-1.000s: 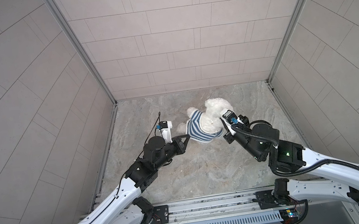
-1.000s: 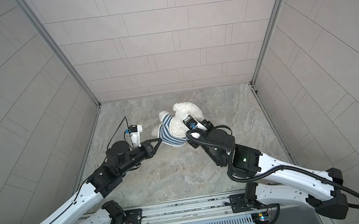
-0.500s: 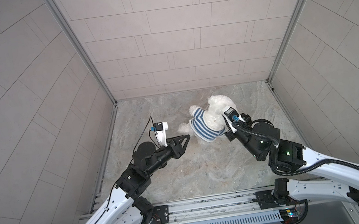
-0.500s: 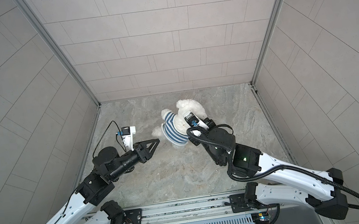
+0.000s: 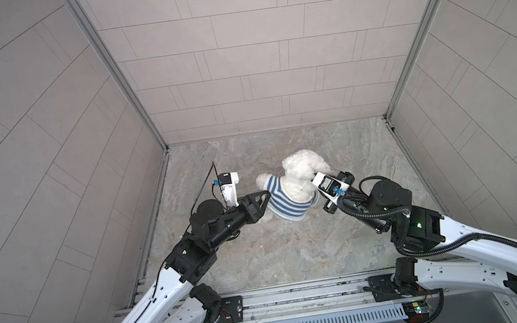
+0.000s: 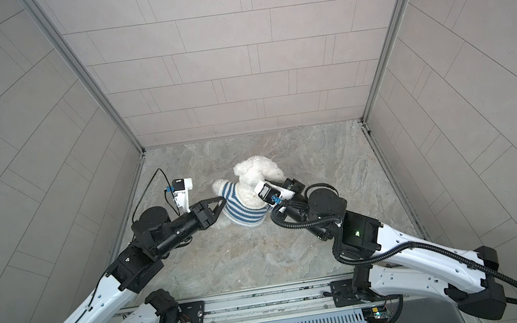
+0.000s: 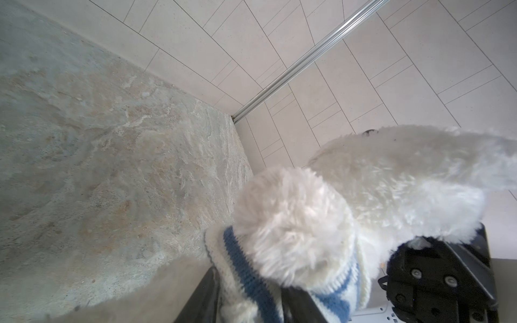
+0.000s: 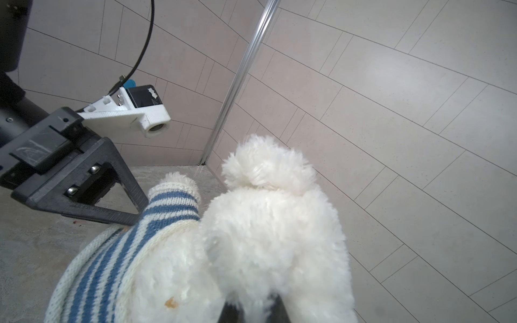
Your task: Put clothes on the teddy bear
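The teddy bear (image 5: 302, 166) (image 6: 255, 169), white and fluffy, sits mid-floor wearing a blue-and-white striped shirt (image 5: 286, 202) (image 6: 243, 212). One sleeve is on its arm (image 8: 173, 195). My left gripper (image 5: 267, 197) (image 7: 251, 302) comes in from the left. Its dark fingers (image 7: 208, 296) stand partly apart on either side of the shirt (image 7: 240, 268) by that sleeve, and the knit fills the gap. My right gripper (image 5: 312, 184) (image 8: 253, 307) is shut on the bear's fur (image 8: 274, 223) behind its head. Its fingertips are sunk in the plush.
Tiled walls close in the marbled floor (image 5: 262, 253) at the back and both sides. A metal rail (image 5: 301, 294) with the arm bases runs along the front. The left arm's wrist camera (image 8: 145, 114) hangs close beside the bear.
My left gripper let go of the shirt, opened and drew back to the left, then returned to the shirt by the sleeve. The bear now sits more upright. The right gripper kept its hold.
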Controlling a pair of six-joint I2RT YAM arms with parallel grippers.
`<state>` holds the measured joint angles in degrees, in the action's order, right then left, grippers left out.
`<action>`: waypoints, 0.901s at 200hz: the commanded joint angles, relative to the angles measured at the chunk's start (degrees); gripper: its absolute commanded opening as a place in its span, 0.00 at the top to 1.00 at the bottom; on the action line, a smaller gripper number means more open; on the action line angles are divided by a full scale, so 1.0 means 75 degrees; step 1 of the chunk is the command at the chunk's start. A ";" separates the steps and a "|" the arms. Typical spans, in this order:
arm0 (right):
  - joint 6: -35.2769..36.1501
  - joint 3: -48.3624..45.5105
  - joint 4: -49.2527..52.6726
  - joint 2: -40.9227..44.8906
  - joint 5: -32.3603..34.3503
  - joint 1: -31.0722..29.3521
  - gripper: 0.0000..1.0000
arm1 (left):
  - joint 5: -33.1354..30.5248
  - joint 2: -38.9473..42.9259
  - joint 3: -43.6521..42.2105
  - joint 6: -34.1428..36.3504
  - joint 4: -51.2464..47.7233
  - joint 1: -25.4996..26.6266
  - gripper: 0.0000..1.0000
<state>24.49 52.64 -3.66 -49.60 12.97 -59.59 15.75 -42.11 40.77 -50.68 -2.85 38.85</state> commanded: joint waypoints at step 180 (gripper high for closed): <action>0.0274 0.0198 -0.0810 -0.0073 0.0433 0.0000 1.00 | -0.0244 0.0474 -0.0441 0.0574 -0.0478 -0.0320 0.83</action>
<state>26.92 52.64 -5.37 -50.92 13.63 -59.61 13.72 -39.42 37.82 -48.45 -8.27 36.82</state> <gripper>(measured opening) 0.100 0.140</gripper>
